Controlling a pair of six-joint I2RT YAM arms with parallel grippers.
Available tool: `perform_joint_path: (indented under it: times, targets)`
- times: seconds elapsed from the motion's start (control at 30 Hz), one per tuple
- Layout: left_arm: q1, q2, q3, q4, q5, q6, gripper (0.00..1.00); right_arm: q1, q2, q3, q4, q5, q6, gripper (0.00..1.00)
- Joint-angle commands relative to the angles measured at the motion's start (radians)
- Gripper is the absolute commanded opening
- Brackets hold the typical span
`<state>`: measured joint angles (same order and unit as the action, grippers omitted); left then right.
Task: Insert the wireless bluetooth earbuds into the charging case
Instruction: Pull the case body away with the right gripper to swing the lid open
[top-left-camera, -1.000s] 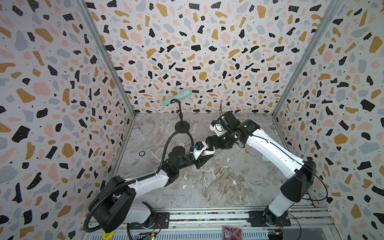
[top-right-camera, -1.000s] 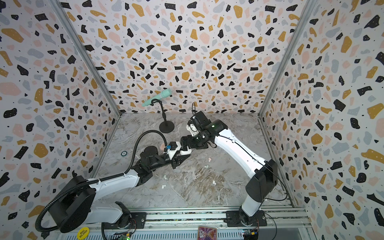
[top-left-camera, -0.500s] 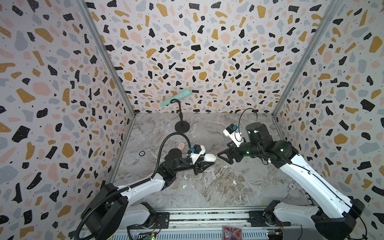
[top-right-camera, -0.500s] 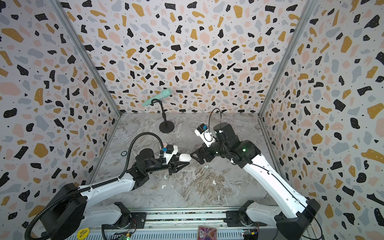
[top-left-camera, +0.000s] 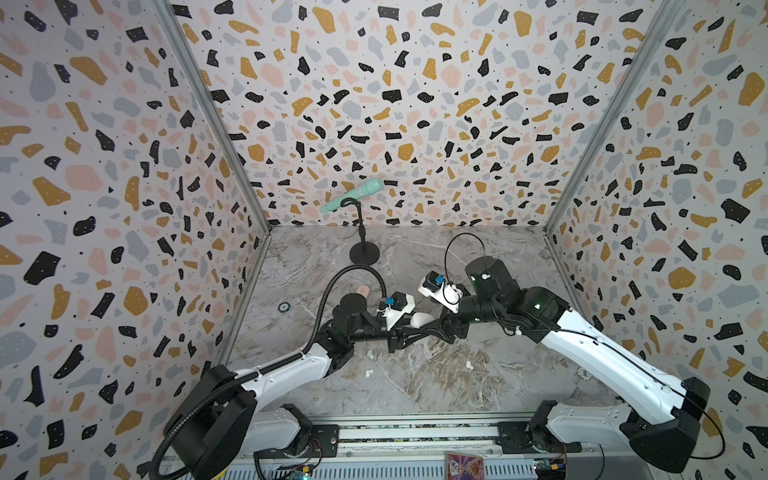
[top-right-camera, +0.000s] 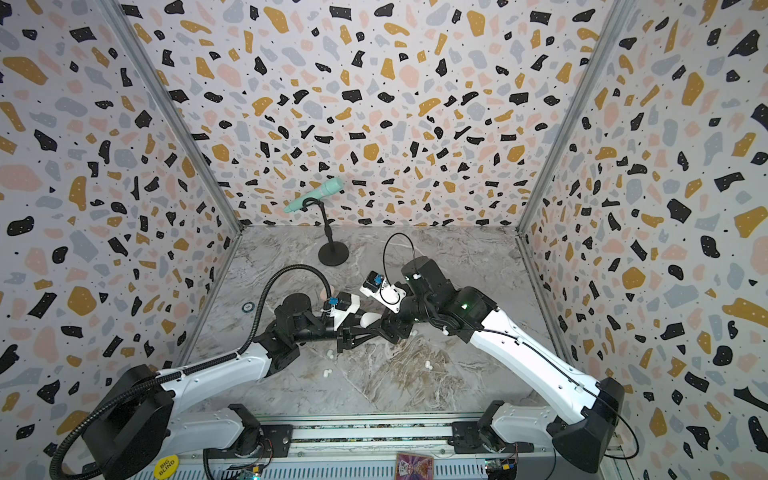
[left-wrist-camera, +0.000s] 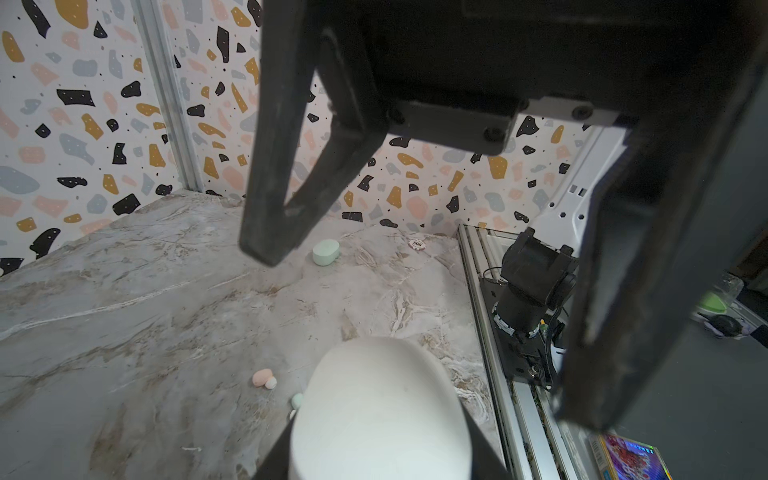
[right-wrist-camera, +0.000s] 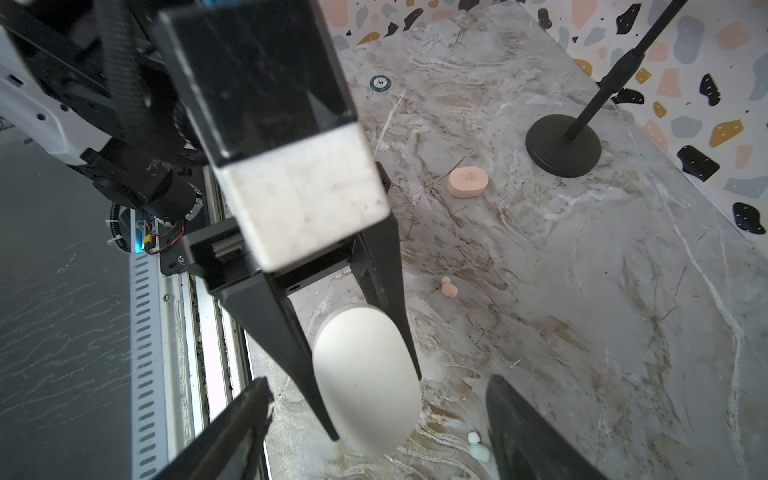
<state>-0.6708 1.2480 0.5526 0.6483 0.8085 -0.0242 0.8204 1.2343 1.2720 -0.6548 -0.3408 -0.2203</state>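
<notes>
Marble-patterned grey-and-tan tabletop (top-left-camera: 415, 386), pale veins throughout. We note three terrazzo-print wall panels (top-left-camera: 374, 104), with pink, ochre, grey and black chips on white, joined at bare aluminium corner posts (top-left-camera: 216, 116). A slotted metal rail (top-left-camera: 415, 434) runs along the open front and carries both arm bases. Near the back wall a mint-green microphone (top-left-camera: 353, 194) sits on a black round-based stand (top-left-camera: 364, 252).

Mid-table, the left gripper (right-wrist-camera: 374, 405) pinches a white pebble-shaped plastic charging case (left-wrist-camera: 382, 415) between its black fingers, apparently raised off the slab. The right gripper (left-wrist-camera: 424, 334) faces it, jaws spread wide to either side of the case and apart from it.

Earbuds lie loose on the marble. A tiny pale pink rounded earbud (right-wrist-camera: 449, 287) rests between the held case and a pale pink pebble-shaped case (right-wrist-camera: 467, 182). A tiny pale mint earbud (right-wrist-camera: 478, 451) lies near the held case. In both top views more small pale buds (top-left-camera: 368, 372) dot the surface in front of the grippers.

A pale mint pebble-shaped case (left-wrist-camera: 326, 252) sits toward the right wall, with a white-and-red poker chip (left-wrist-camera: 417, 244) near it. A dark blue poker chip (right-wrist-camera: 379, 82) lies by the left wall.
</notes>
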Motion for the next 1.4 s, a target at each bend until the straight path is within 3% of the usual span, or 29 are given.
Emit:
perform_joint_path:
  times: [0.0,0.83,1.1,1.37]
  targets:
    - [-0.006,-0.028,0.021,0.006,0.021,0.033,0.19,0.007,-0.004,0.010,-0.014,0.038,-0.036,0.81]
    - [-0.006,-0.064,0.018,0.001,0.021,0.035,0.16,0.025,0.052,-0.002,-0.043,0.138,-0.038,0.75]
    - [-0.007,-0.074,0.012,-0.002,0.026,0.035,0.16,0.021,0.053,0.021,-0.012,0.277,0.014,0.74]
    - [-0.015,-0.080,0.012,-0.018,0.025,0.049,0.15,-0.004,0.051,0.070,0.017,0.313,0.043,0.74]
